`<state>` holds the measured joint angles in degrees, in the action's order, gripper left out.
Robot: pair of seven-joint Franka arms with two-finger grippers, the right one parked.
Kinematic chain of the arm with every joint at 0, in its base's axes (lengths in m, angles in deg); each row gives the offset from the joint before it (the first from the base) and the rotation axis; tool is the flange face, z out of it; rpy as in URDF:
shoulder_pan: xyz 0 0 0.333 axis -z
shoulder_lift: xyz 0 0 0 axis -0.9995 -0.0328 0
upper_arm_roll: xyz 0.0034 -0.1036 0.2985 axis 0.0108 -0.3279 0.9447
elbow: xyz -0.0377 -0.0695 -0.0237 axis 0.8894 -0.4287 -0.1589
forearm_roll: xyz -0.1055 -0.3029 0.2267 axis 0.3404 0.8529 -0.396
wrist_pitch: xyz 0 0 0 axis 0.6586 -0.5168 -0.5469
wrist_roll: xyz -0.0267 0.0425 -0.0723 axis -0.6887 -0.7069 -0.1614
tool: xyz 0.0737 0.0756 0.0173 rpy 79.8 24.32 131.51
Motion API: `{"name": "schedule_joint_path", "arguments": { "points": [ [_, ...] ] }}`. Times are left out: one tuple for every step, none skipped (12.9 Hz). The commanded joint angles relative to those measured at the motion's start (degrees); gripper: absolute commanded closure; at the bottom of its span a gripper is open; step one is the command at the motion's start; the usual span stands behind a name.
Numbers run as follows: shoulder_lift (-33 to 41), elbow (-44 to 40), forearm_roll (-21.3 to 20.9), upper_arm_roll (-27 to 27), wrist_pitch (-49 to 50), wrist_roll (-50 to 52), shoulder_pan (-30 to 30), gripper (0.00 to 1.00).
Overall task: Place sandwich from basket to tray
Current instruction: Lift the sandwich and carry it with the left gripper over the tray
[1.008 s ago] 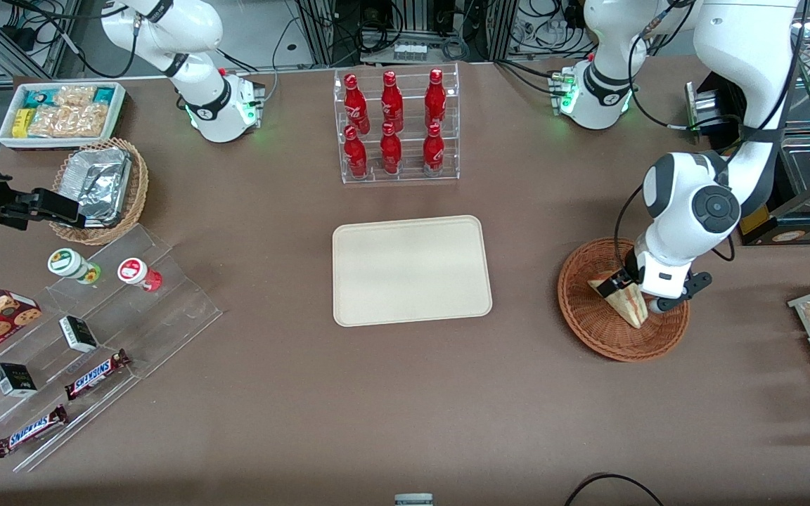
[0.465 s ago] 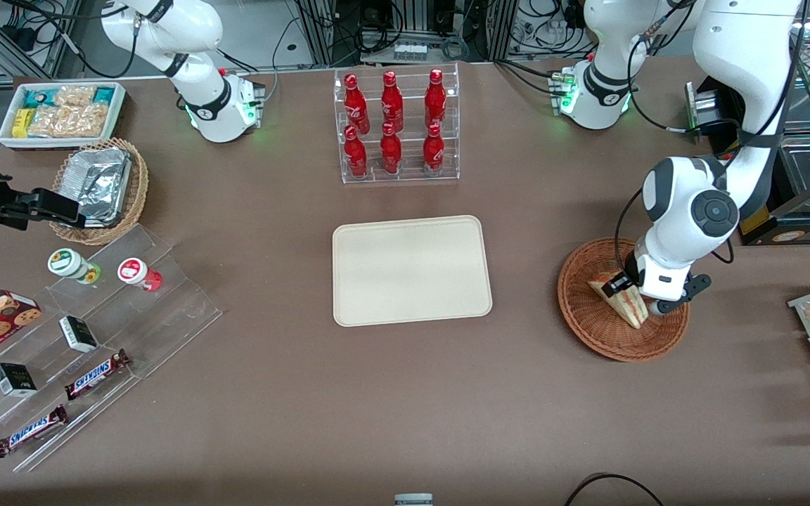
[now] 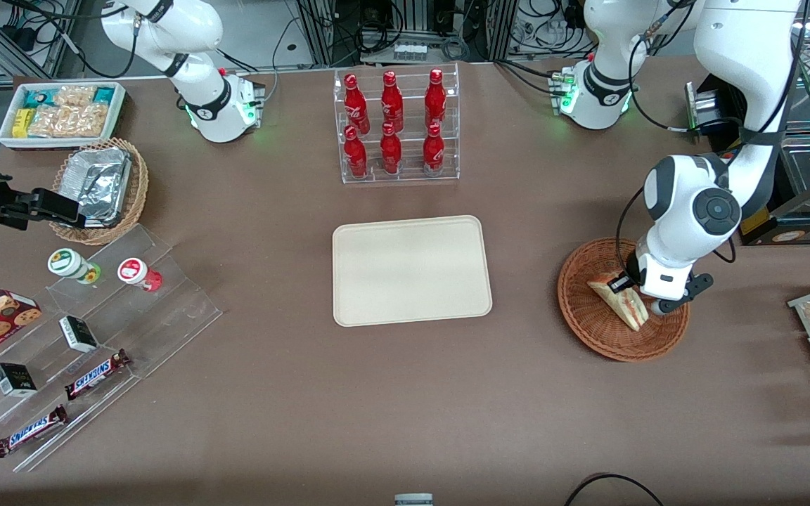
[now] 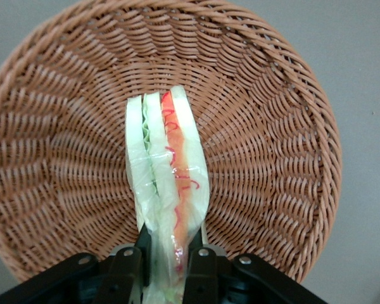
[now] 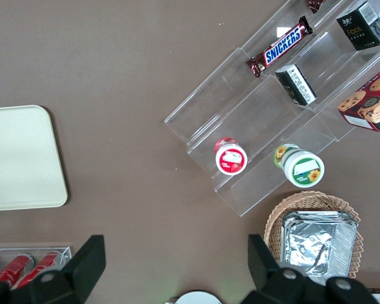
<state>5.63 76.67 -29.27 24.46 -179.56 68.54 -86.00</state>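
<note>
One sandwich (image 4: 168, 190) is clamped edge-on between the left gripper (image 4: 166, 263) fingers, filling layers facing the wrist camera, wedge still over the basket (image 4: 266, 126). Front view: gripper (image 3: 635, 295) sits low in the basket (image 3: 591, 323), sandwich (image 3: 619, 301) tilted, pointed end toward the front camera. Can't tell if it's touching the weave or just clear of it.

Step in hand, my read: grasp made, lift just starting or about to start.

Next move: straight up until the wedge clears the basket rim, then carry sideways toward the parked arm's end to the tray (image 3: 412, 270), which is well apart from the basket and bare. Lower flat, then release.

Risk: soft bread and slippery-looking wrap could let it slide or rotate in the pinch. Bottle rack (image 3: 396, 126) sits farther from the camera than the tray, off the path.
</note>
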Motion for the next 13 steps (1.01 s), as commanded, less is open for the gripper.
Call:
{"name": "schedule_joint_path", "arguments": {
  "points": [
    [3.9, -2.7, -3.6, -0.7, 8.1, 0.8, 0.9, 1.0],
    [4.6, -5.2, -3.7, -0.8, 12.4, 0.4, 2.3, 1.0],
    [4.8, -7.5, -3.9, -0.9, 15.9, 0.2, 3.3, 1.0],
    [4.9, -9.6, -4.2, -1.0, 18.7, 0.3, 5.0, 1.0],
    [4.7, -12.6, -4.1, -1.0, 21.7, 0.9, 7.3, 1.0],
    [4.3, -15.9, -4.0, -1.0, 24.6, 1.4, 9.9, 1.0],
    [3.8, -18.9, -3.6, -1.1, 27.4, 2.1, 12.4, 1.0],
    [3.1, -20.9, -3.2, -1.1, 28.3, 3.1, 14.7, 1.0],
    [1.9, -22.6, -2.9, -1.1, 28.2, 4.5, 18.0, 1.0],
    [0.1, -25.1, -2.8, -1.1, 28.2, 5.8, 20.7, 1.0],
    [-2.3, -27.5, -2.0, -1.1, 28.2, 6.6, 23.0, 1.0],
    [-5.0, -29.7, -0.1, -1.1, 28.1, 6.9, 25.3, 1.0],
    [-7.6, -31.8, 2.0, -1.1, 28.0, 7.3, 27.0, 1.0]
  ]
}}
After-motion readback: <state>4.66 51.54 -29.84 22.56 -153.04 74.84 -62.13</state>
